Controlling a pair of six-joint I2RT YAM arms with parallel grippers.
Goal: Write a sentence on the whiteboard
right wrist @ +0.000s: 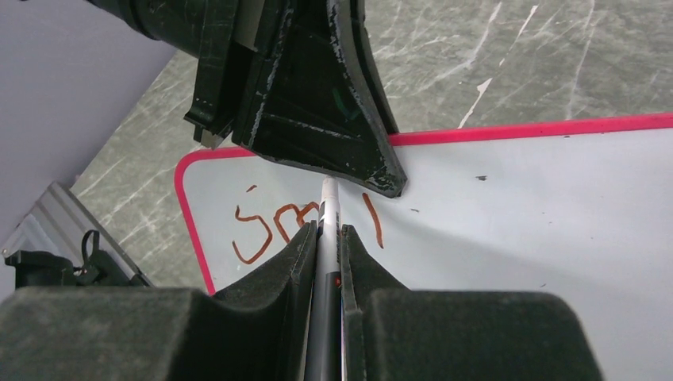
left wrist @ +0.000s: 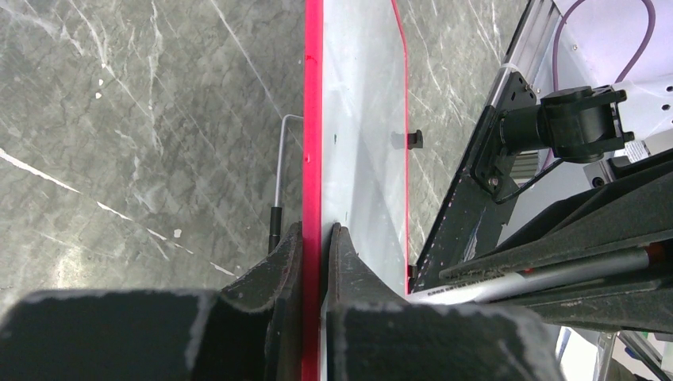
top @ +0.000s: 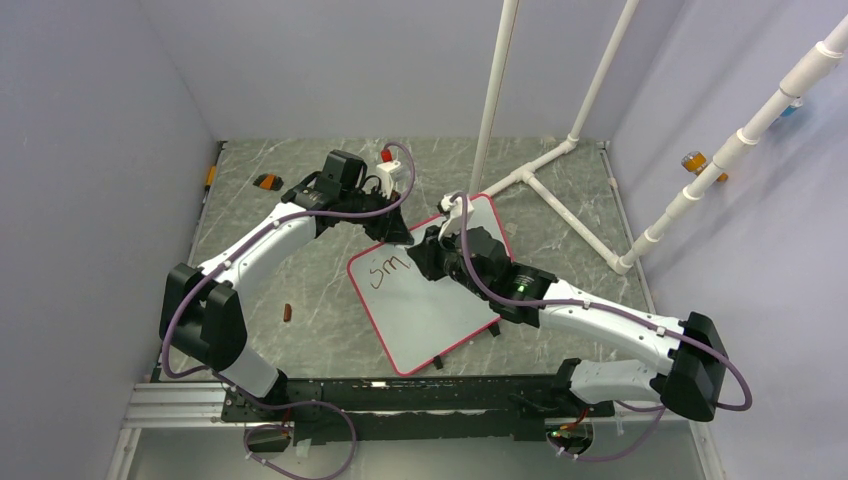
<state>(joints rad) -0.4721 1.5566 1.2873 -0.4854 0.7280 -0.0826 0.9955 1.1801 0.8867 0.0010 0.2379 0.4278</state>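
The whiteboard (top: 430,320) at the centre of the top view is white with a thin red-pink rim, and the lettering (top: 388,270) near its upper left corner is dark reddish-brown. The table (top: 300,280) is grey-green marble with white veins. The marker (right wrist: 328,198) is white, the arms (top: 262,240) white with black joints and purple cables (top: 350,212).

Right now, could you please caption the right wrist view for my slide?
Right pincer gripping a marker at the whiteboard, amid unfinished reddish-brown lettering.
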